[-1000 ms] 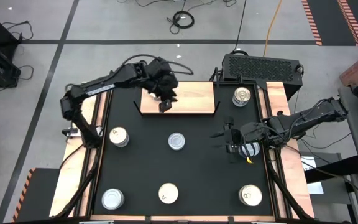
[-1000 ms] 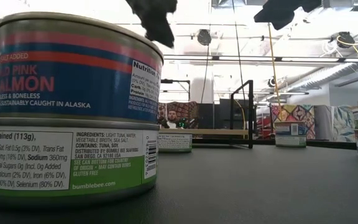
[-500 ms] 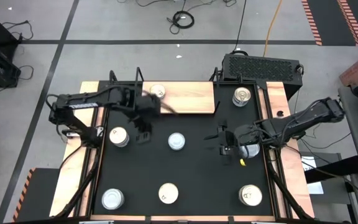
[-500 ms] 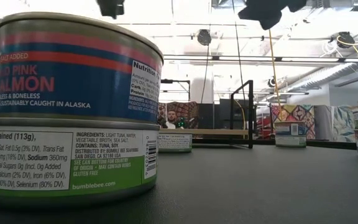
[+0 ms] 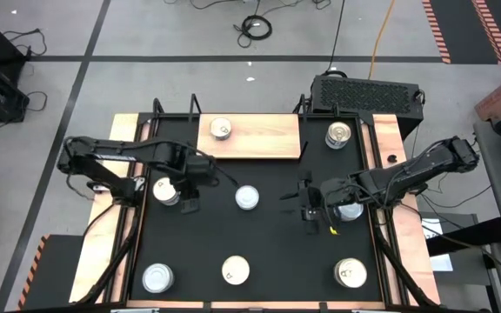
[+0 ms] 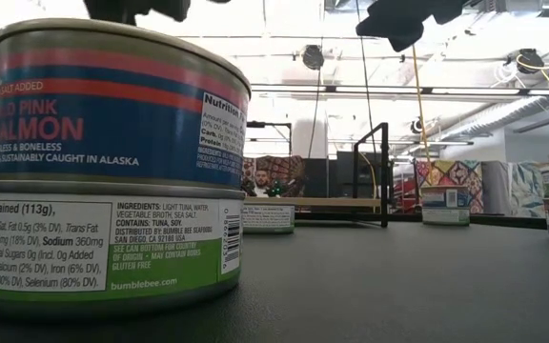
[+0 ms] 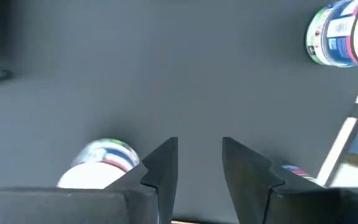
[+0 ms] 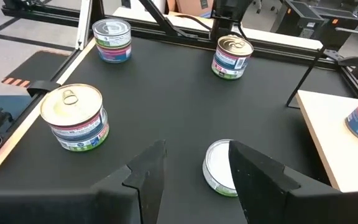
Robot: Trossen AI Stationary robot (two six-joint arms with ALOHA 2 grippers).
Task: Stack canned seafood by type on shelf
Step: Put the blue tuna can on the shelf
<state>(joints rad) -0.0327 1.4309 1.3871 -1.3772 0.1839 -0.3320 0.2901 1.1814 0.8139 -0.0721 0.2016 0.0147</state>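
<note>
The shelf [image 5: 263,139], a light wooden board, lies at the table's far middle with one tin [image 5: 221,129] standing on it. More tins stand on the black table: one at the left [image 5: 165,190], one in the centre [image 5: 247,197], one at the far right [image 5: 338,135]. My left gripper [image 5: 188,203] hangs open, pointing down, just right of the left tin [image 7: 104,163], nothing between its fingers [image 7: 199,168]. My right gripper [image 5: 306,207] is open, right of the centre tin [image 8: 219,167], slanting toward it.
Three more tins stand along the near edge [image 5: 157,278] [image 5: 236,270] [image 5: 350,273], and one [image 5: 350,209] sits under my right arm. A two-tin stack [image 6: 112,171] fills the low view's left. Black rods [image 5: 304,149] stand at the shelf's ends.
My left gripper has swung from above the shelf toward the table's near-left, sinking and tipping to point more steeply down beside the left tin. The tin on the shelf, hidden beneath it before, now shows. My right gripper has crept left toward the centre tin.
</note>
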